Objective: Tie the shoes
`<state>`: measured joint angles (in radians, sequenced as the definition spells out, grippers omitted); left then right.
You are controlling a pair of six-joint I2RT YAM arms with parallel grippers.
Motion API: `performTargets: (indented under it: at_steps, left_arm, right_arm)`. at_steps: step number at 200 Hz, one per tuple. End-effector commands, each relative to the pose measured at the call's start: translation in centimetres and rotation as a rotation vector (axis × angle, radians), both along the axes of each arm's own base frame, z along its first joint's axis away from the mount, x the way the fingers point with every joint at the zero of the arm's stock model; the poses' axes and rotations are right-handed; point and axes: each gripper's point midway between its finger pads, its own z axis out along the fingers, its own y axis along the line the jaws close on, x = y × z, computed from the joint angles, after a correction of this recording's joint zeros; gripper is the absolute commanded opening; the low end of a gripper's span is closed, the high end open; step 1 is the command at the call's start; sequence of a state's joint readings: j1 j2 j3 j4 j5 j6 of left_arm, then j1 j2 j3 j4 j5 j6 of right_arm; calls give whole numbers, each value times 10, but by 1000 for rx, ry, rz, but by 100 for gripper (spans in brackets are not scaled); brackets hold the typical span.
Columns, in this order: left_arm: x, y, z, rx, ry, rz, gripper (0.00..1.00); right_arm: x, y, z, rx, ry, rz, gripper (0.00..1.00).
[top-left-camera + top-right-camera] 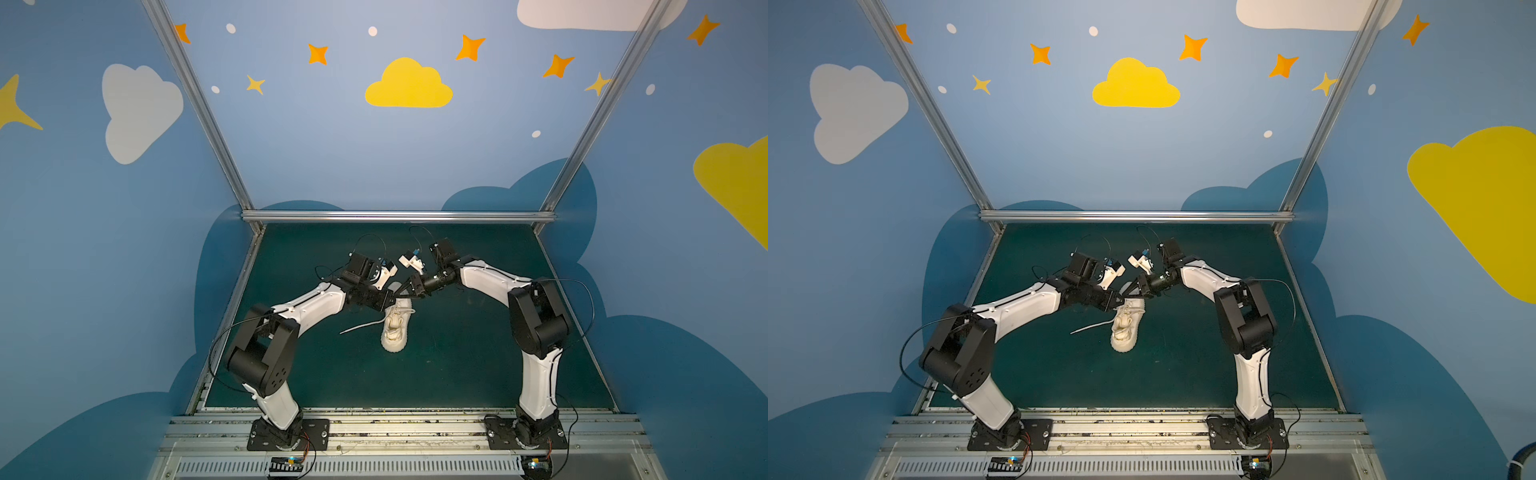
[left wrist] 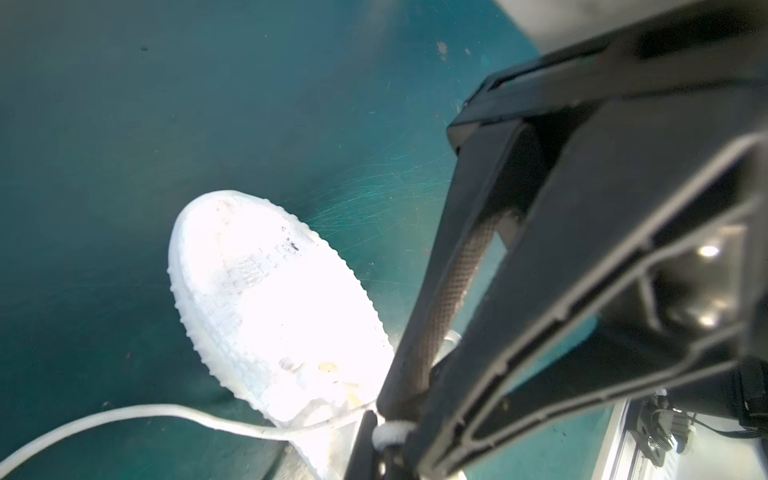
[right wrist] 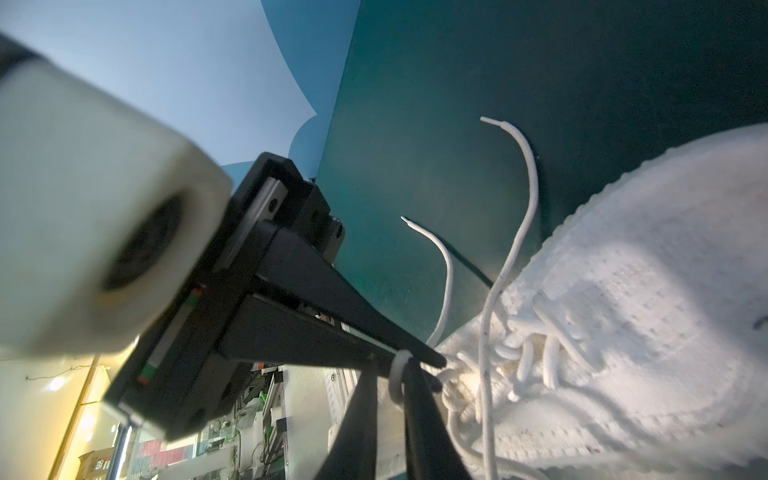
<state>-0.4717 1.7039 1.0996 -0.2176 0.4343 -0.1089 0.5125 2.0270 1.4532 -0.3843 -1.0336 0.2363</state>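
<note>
The cream knit shoe (image 1: pixel 397 328) (image 1: pixel 1127 330) lies on the green mat between both arms, toe toward the back. One lace (image 1: pixel 359 328) trails left over the mat. In the right wrist view two lace ends (image 3: pixel 528 174) stick up from the shoe (image 3: pixel 644 291). My left gripper (image 1: pixel 393 296) (image 2: pixel 380 440) hangs over the shoe's lacing, shut on a small lace loop (image 2: pixel 392 432). My right gripper (image 1: pixel 402 292) (image 3: pixel 395 365) meets it tip to tip. That same loop (image 3: pixel 397 374) sits pinched between its fingertips. The shoe's toe is partly hidden under the grippers in both top views.
The green mat (image 1: pixel 457 353) is bounded by an aluminium rail (image 1: pixel 399 216) at the back and slanted rails at the sides. Blue painted walls stand around it. The arm bases sit on a metal strip (image 1: pixel 407 428) at the front.
</note>
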Motion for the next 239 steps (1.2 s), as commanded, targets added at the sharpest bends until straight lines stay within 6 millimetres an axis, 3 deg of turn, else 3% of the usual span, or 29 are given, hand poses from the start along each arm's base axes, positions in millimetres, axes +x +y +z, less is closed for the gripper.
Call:
performTargets:
  at_steps: [1,25,60,119,158,239]
  left_arm:
    - [6,-9,20,-46,-50,-17,5]
    - [5,-8,19,-45,-51,-16,8]
    - [6,0,21,-27,-68,-26,28]
    - [13,30,37,24,-112,-94,47]
    - [11,40,31,122,-215,-282,46]
    - [0,43,-18,229,-456,-735,42]
  right_arm:
    - [2,3,-1,7,4,6,13]
    - [3,3,0,10,4,6,0]
    - [9,-6,-6,-8,9,-33,0]
    - [20,-16,-18,-39,25,-68,0]
    - [22,-20,-28,-58,43,-73,0]
    - [22,-25,-47,-84,106,-70,0]
